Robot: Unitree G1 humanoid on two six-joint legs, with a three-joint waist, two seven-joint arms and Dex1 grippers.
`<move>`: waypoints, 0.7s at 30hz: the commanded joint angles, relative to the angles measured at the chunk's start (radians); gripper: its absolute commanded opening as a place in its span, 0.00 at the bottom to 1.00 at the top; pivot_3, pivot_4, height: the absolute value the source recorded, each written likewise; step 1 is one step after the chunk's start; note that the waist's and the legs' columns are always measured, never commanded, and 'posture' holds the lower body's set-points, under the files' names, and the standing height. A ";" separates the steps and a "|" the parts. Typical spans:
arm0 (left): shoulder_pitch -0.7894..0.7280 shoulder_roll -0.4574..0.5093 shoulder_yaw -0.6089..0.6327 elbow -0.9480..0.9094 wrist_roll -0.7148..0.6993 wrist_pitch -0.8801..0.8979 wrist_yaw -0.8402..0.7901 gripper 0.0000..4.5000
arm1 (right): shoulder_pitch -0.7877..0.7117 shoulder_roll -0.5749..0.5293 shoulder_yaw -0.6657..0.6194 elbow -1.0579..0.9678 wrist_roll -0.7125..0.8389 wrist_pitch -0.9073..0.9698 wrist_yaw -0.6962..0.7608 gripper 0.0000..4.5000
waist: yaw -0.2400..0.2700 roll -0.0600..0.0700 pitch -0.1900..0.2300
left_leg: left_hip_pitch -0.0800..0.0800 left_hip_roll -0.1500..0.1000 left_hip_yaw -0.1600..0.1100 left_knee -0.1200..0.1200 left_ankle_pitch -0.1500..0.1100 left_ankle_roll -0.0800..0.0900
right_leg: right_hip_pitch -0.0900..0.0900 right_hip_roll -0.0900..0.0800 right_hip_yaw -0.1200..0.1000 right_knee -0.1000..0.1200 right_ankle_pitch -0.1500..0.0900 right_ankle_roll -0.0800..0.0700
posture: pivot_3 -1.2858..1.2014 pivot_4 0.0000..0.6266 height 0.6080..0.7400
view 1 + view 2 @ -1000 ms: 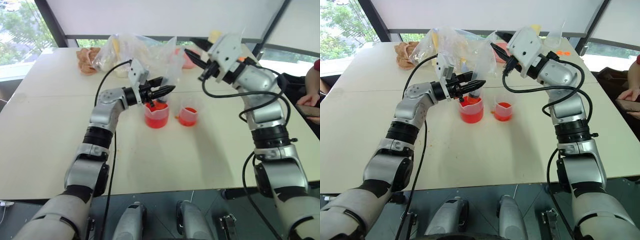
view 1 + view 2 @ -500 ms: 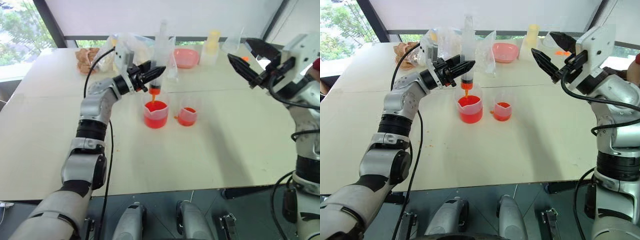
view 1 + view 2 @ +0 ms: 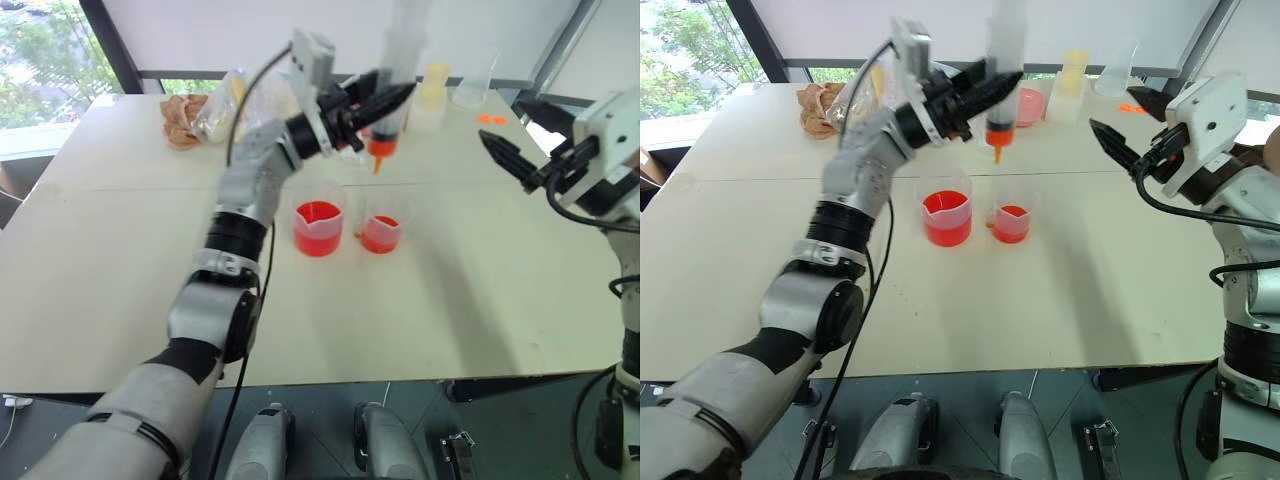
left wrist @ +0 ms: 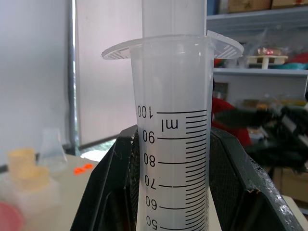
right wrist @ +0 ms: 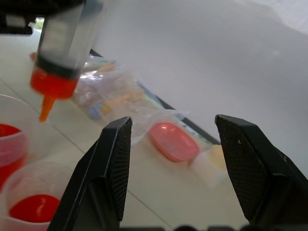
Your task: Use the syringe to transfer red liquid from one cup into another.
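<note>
My left gripper (image 3: 385, 100) is shut on the syringe (image 3: 398, 55) and holds it upright, high above the table. The orange tip (image 3: 378, 152) points down, in line with the smaller cup (image 3: 381, 228). In the left wrist view the black fingers (image 4: 108, 192) clamp the graduated barrel (image 4: 175, 159). The black seal sits low, just above the tip. The larger beaker (image 3: 318, 225) holds red liquid (image 3: 317, 213). The smaller cup holds a little red liquid too. My right gripper (image 3: 505, 125) hangs open and empty to the right of the cups, pointing toward the syringe (image 5: 65, 43).
At the table's far side lie clear plastic bags (image 3: 250, 100), a brown cloth (image 3: 180, 115), a pink dish (image 3: 1030, 100), a yellow-capped bottle (image 3: 433, 82) and an empty clear cup (image 3: 475, 85). The table's near edge (image 3: 330, 375) runs in front of the cups.
My left gripper has lifted the syringe out of the beaker, up and to the right toward the smaller cup. My right gripper has drawn away to the right and opened wider.
</note>
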 commanded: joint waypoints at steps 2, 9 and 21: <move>-0.050 -0.038 -0.020 0.095 0.043 -0.112 -0.048 0.32 | -0.077 -0.033 0.014 0.036 -0.098 -0.109 -0.034 0.63 | -0.003 0.000 0.000 | 0.000 0.000 0.000 0.000 0.000 0.000 | 0.000 0.000 0.000 0.000 0.000 0.000 | 0.52 0.24 1.00; -0.048 -0.067 -0.033 0.197 0.095 -0.191 -0.088 0.32 | -0.248 0.031 0.134 0.177 -0.154 -0.233 -0.010 0.63 | -0.006 0.001 0.000 | 0.000 0.000 0.000 0.000 0.000 0.000 | 0.000 0.000 0.000 0.000 0.000 0.000 | 0.52 0.24 1.00; -0.028 -0.064 -0.052 0.206 0.143 -0.225 -0.148 0.32 | -0.301 0.104 0.210 0.295 -0.172 -0.331 0.044 0.63 | 0.001 0.001 0.000 | 0.000 0.000 0.000 0.000 0.000 0.000 | 0.000 0.000 0.000 0.000 0.000 0.000 | 0.52 0.24 1.00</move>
